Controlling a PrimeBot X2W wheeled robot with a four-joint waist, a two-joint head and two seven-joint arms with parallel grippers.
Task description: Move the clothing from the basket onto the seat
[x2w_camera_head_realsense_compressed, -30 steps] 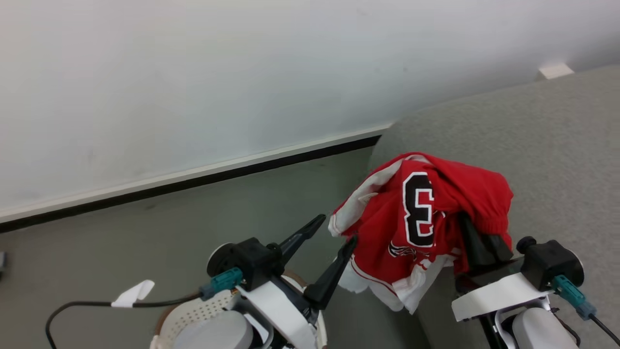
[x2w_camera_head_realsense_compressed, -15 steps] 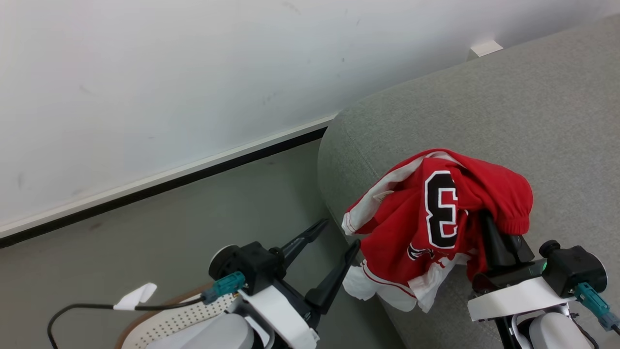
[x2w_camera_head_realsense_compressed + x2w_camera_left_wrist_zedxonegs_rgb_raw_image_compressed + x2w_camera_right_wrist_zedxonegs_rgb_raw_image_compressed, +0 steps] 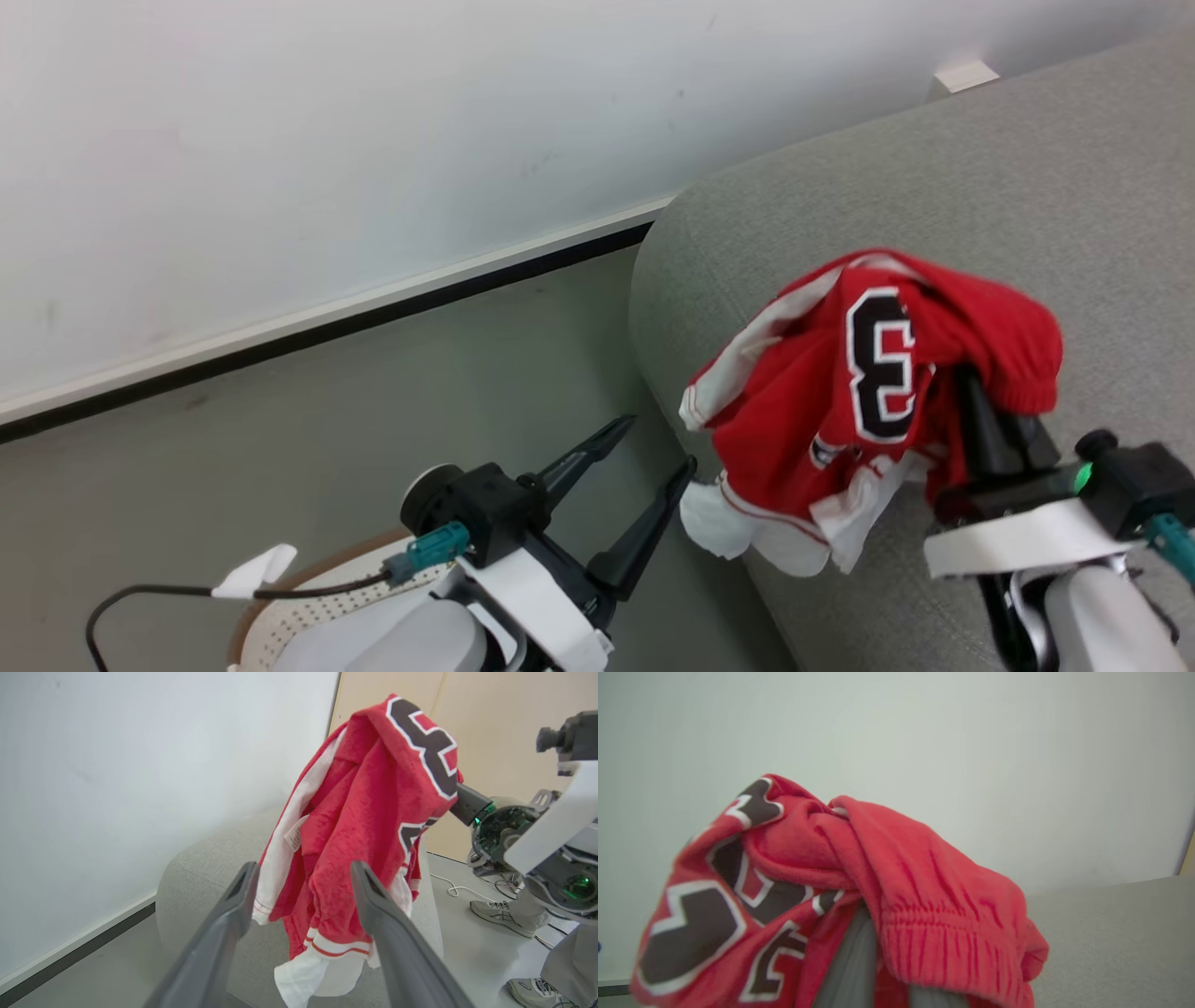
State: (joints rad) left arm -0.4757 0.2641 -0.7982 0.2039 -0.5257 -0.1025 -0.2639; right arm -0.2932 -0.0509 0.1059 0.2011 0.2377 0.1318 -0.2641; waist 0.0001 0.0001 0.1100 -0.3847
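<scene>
Holds the jersey (image 3: 868,373) bunched in the clamped right gripper (image 3: 985,425), centre right, over the sofa's (image 3: 1027,187) rounded edge; has left gripper (image 3: 655,443) splayed wide, empty, lower centre; risks cloth sliding floorward if released here, hem overhanging.

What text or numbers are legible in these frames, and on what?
"3": large black, white-edged number on the red jersey, clear in the head view.
Black lettering below the number: folded into the cloth, not readable.
Small white tag on the jersey's white panel, left wrist view: too small to read.
Nothing else legible.
</scene>
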